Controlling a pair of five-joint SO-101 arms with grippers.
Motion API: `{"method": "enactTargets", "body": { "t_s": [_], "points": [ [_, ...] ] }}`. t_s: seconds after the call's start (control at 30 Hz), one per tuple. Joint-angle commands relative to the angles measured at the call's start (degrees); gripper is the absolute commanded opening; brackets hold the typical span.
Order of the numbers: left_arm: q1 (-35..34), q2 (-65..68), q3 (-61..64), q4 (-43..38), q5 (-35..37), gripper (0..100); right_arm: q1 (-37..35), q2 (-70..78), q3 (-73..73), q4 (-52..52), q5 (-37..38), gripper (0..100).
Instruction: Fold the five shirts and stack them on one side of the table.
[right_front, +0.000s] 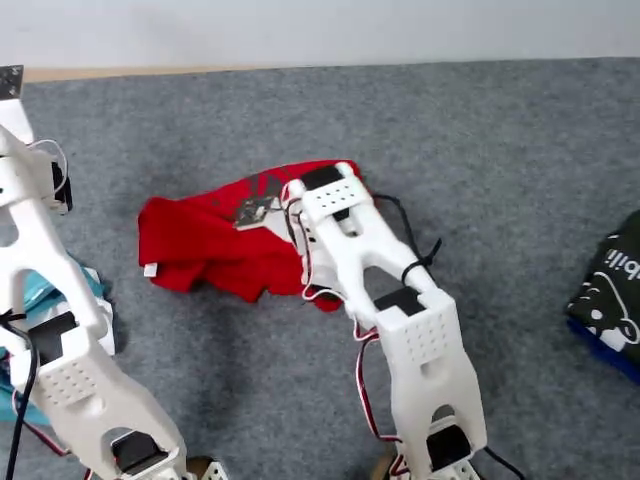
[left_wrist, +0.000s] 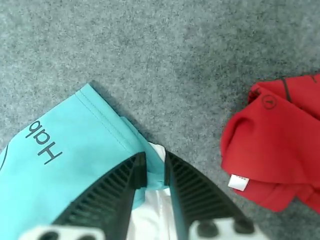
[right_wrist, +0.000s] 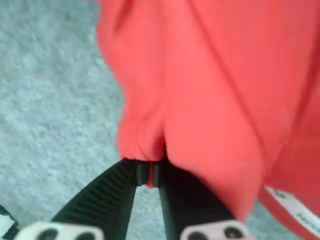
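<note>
One red shirt (right_front: 205, 245) lies bunched near the middle of the grey table (right_front: 470, 130), and it looks to be the piece in hand. The right gripper (right_wrist: 150, 170) is clenched on a fold at its edge, with red cloth bulging out just beyond the jaws.

To do this step well, I judge the pinched edge should travel low and slowly across the red shirt's own body. That way the fold lands flat and the whole heap is not dragged along. As the cloth is crumpled, spreading it first may give a cleaner crease.

Near the red shirt, on the left arm's side, lies a teal shirt (left_wrist: 60, 165). The left gripper (left_wrist: 155, 162) is over its edge, and I cannot tell whether it grips the cloth.

Well apart from the red shirt, on the opposite side, a dark shirt (right_front: 610, 290) sits at the table's edge.
</note>
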Motion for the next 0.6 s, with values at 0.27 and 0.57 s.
{"method": "enactTargets", "body": {
  "t_s": [0.27, 0.57],
  "points": [
    [2.6, -3.8, -0.4, 1.4, 0.5, 7, 4.8, -12.0, -11.1, 9.0, 0.8, 1.1],
    [10.5, -7.1, 0.4, 1.5, 0.4, 7, 11.1, -27.1, -11.1, 9.0, 1.4, 1.1]
  ]
}}
